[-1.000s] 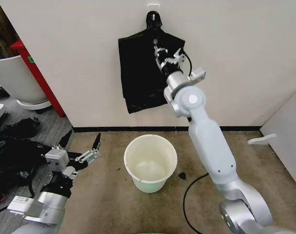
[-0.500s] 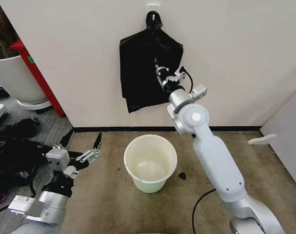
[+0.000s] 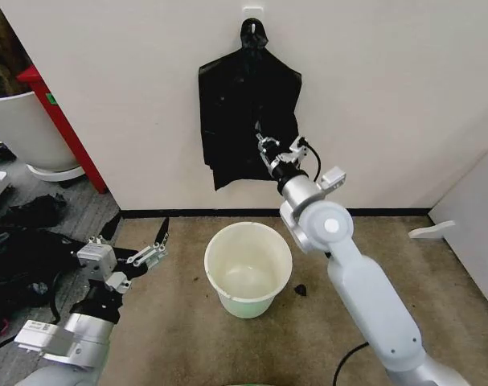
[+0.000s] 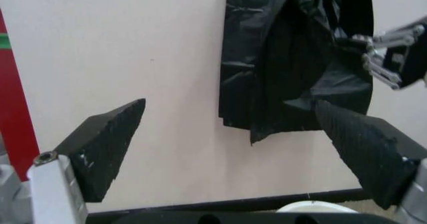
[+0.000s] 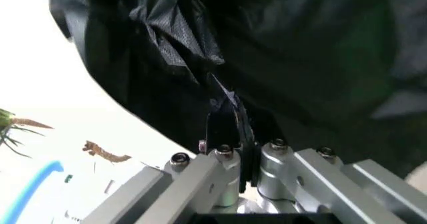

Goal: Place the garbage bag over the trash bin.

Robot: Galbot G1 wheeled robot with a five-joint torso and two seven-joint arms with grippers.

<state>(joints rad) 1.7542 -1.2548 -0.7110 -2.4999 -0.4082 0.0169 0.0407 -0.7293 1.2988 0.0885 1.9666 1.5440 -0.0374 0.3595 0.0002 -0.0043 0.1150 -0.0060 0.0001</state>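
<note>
Right pincer point(image 3: 264, 148) lowered, pinching garbage bag point(image 3: 239, 121)

A pale wall point(image 3: 404, 96) with a dark baseboard point(image 3: 372, 212) meets a brown carpet point(image 3: 171, 322), with a red post point(image 3: 63, 129), a large white tub point(image 3: 22, 129) and loose black bags point(image 3: 22, 241) at the left, a white panel point(image 3: 473, 233) at the right.

Silver arms, black-tipped gripper point(image 3: 265, 147)

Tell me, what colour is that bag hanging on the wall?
Glossy black. The garbage bag shows best in the head view, hanging above the trash bin.
</note>
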